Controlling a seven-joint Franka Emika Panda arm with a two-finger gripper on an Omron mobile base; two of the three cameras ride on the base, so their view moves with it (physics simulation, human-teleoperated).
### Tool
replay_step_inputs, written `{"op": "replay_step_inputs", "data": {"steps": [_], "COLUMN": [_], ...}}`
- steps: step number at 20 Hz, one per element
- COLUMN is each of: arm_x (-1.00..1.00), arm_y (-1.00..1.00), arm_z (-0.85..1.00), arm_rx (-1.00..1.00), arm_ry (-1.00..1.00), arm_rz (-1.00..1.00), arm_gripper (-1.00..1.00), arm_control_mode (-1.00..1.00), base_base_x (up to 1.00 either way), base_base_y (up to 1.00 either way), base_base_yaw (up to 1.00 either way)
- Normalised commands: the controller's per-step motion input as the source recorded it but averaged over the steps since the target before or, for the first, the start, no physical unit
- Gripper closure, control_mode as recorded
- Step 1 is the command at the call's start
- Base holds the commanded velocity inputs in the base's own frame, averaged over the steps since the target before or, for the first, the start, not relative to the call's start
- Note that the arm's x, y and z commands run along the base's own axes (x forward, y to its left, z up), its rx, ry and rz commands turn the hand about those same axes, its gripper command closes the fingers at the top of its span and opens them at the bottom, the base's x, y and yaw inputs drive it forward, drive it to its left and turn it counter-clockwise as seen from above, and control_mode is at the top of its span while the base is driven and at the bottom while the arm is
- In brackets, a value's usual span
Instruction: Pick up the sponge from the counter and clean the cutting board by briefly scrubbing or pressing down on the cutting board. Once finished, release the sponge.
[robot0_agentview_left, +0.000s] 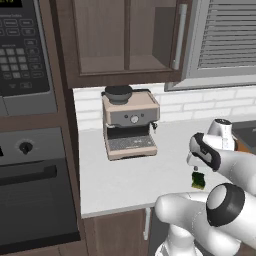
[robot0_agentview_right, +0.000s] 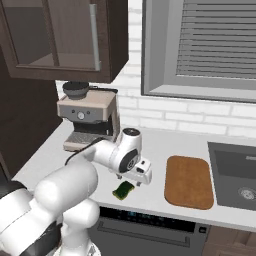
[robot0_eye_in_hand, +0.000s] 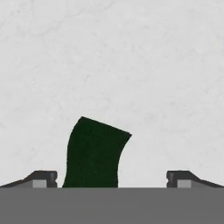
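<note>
Gripper: the two dark finger tips stand spread wide at the foot of the hand view, nothing pinched between them. The sponge lies on the counter directly ahead of them, its dark green face up — nearer one tip than the other, and set askew to the line between them.

From the right base view the hand hangs just above the sponge, near the counter's front edge. The cutting board lies well off to the hand's far side, short of the sink; the coffee machine stands behind.

Judgement: the step in hand is the pick. Centre the tips over the block and square the wrist to its sides before descending — close only once both tips straddle it, or it may skid off.
</note>
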Motion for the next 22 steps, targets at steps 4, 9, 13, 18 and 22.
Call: {"op": "replay_step_inputs", "data": {"steps": [4, 9, 13, 18, 22], "arm_x": [0.00, -0.05, -0.22, -0.02, 0.00], "arm_y": [0.07, 0.07, 0.13, 0.15, 0.02], "arm_z": [0.00, -0.02, -0.24, -0.25, -0.20], "arm_rx": [-0.02, 0.00, 0.00, 0.00, 0.00], "arm_ry": [0.11, 0.01, 0.00, 0.01, 0.00], "arm_rz": [-0.05, -0.07, -0.05, -0.04, -0.01], "arm_gripper": [-1.00, -1.00, -1.00, -1.00, -1.00], "arm_control_mode": [-1.00, -1.00, -1.00, -1.00, -1.00], "base_base_x": [0.00, 0.00, 0.00, 0.00, 0.00], "base_base_y": [0.00, 0.00, 0.00, 0.00, 0.00], "base_base_yaw": [0.00, 0.00, 0.00, 0.00, 0.00]}}
